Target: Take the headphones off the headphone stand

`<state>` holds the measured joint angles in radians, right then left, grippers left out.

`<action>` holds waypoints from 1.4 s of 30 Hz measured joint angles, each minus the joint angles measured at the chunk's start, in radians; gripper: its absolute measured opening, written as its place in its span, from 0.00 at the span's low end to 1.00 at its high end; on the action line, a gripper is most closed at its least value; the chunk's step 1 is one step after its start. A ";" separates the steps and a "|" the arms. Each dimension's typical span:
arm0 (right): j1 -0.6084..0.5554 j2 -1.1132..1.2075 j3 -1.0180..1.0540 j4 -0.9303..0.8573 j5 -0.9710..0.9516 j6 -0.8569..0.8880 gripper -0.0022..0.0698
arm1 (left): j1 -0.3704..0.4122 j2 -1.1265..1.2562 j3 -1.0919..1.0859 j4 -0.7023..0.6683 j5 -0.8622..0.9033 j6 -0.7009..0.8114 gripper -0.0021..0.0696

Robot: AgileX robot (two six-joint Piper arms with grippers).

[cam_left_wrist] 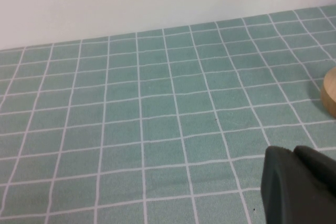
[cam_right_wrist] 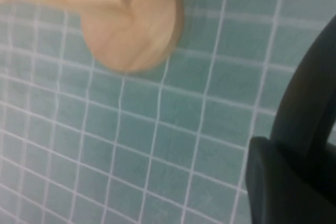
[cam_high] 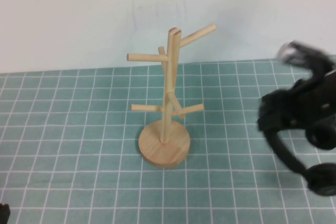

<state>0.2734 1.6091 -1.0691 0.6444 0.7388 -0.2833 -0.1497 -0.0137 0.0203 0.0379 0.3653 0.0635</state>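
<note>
Bright, even light all over, with no glare. Only a faint soft shadow beside the headphone stand (cam_high: 164,142). Smeared with blur around the right gripper (cam_high: 294,111) and the headphones (cam_high: 315,174). Fuzzy and soft in the right wrist view too.

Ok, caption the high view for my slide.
Right pincer carries the headphones clear of the bare headphone stand; left pincer sits at the table's near-left corner.

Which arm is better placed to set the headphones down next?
Right. The right gripper holds the headphones clear of the headphone stand, off to its right. The left gripper sits at the near-left corner.
</note>
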 joint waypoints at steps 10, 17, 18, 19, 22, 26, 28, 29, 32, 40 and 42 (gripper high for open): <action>0.130 0.206 -0.015 -0.218 -0.275 0.304 0.03 | 0.000 0.000 0.000 0.000 0.000 0.000 0.02; 0.130 0.269 -0.036 -0.218 -0.309 0.304 0.26 | 0.000 0.000 0.000 0.000 0.000 0.000 0.02; 0.130 0.269 -0.040 -0.225 -0.307 0.300 0.32 | 0.000 0.000 0.000 0.000 0.000 0.000 0.02; 0.130 0.266 -0.047 -0.240 -0.302 0.300 0.38 | 0.000 0.000 0.000 0.000 0.000 0.000 0.02; 0.130 0.247 -0.082 -0.295 -0.252 0.272 0.48 | 0.000 0.000 0.000 0.000 0.000 0.000 0.02; 0.130 0.188 -0.146 -0.417 -0.145 0.230 0.49 | 0.000 0.000 0.000 0.000 0.000 0.000 0.02; 0.130 0.146 -0.190 -0.505 -0.049 0.205 0.45 | 0.000 0.000 0.000 0.000 0.000 0.000 0.02; 0.130 0.128 -0.210 -0.561 -0.005 0.202 0.42 | 0.000 0.000 0.000 0.000 0.000 0.000 0.02; 0.130 0.057 -0.285 -0.746 0.139 0.241 0.24 | 0.000 0.000 0.000 0.000 0.000 0.000 0.02; 0.128 -0.169 -0.390 -1.081 0.279 0.543 0.02 | 0.000 0.000 0.000 0.000 0.000 0.000 0.02; 0.128 -0.237 -0.389 -1.000 0.283 0.484 0.02 | 0.000 0.000 0.000 0.000 0.000 0.000 0.02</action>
<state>0.4011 1.3724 -1.4578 -0.3560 1.0221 0.2012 -0.1497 -0.0137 0.0203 0.0379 0.3653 0.0635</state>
